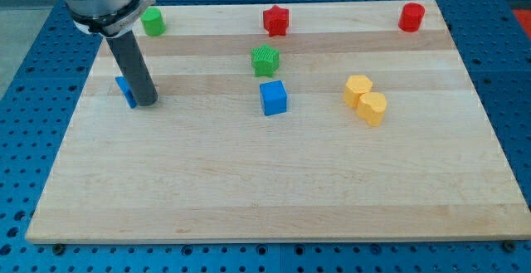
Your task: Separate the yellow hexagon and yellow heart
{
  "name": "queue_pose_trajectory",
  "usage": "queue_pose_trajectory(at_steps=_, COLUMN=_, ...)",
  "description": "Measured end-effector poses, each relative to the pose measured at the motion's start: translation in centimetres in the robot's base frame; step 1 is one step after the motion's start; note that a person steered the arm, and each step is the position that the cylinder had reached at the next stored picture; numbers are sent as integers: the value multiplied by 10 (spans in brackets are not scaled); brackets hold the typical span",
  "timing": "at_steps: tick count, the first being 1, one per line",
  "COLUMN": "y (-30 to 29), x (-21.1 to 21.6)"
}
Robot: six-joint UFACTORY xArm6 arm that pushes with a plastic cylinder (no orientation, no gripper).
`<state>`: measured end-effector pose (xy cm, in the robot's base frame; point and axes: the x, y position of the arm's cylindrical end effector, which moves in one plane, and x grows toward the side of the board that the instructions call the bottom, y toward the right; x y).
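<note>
The yellow hexagon (358, 89) and the yellow heart (373, 107) sit touching each other at the view's right of centre, the heart just below and right of the hexagon. My tip (146, 101) rests on the board at the view's left, far from both yellow blocks. It stands right next to a small blue block (125, 91), which the rod partly hides.
A blue cube (273, 98) and a green block (265, 60) lie near the centre. A red star (275, 21) is at the top middle, a red cylinder (411, 17) at the top right, a green block (153, 21) at the top left. The wooden board (274, 198) sits on a blue perforated table.
</note>
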<state>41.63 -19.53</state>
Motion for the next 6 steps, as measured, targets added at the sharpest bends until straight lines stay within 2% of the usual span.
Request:
queue_pose_trajectory(at_steps=2, y=68, x=-2)
queue_pose_trajectory(at_steps=4, y=119, x=-30)
queue_pose_trajectory(at_steps=6, y=216, x=-35)
